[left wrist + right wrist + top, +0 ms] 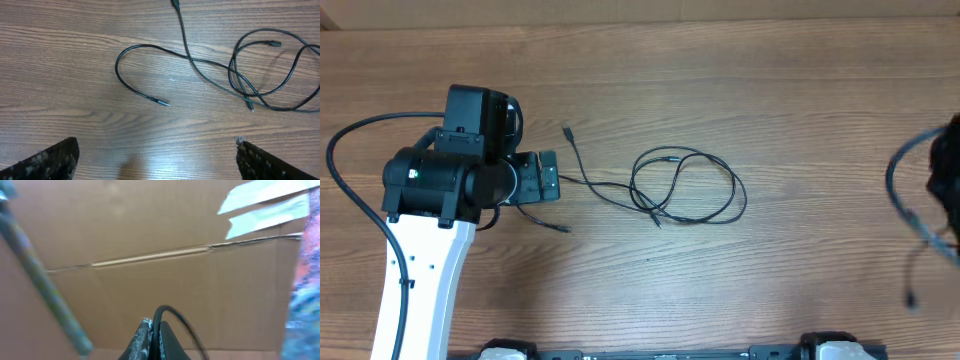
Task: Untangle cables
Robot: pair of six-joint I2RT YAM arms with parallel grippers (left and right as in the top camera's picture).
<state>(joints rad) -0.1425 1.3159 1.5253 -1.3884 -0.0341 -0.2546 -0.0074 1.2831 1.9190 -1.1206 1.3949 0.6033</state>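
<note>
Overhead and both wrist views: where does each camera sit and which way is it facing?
Overhead: above the table, looking straight down at the looped cables; left arm shows, right arm at the edge.
Left wrist: well above the table, facing the cables past its open left pincer.
Right wrist: at the table's right edge, facing a cardboard wall; shut right pincer grips a black cable.
Shared: overhead and left wrist show the same cables.

Nothing readable is showing anywhere: no lettering, number or brand mark is appearing on the table (800,90) or the cables (685,185). The pale tape strips (265,207) on the cardboard (150,225) are looking blank, though that view is blurred.
</note>
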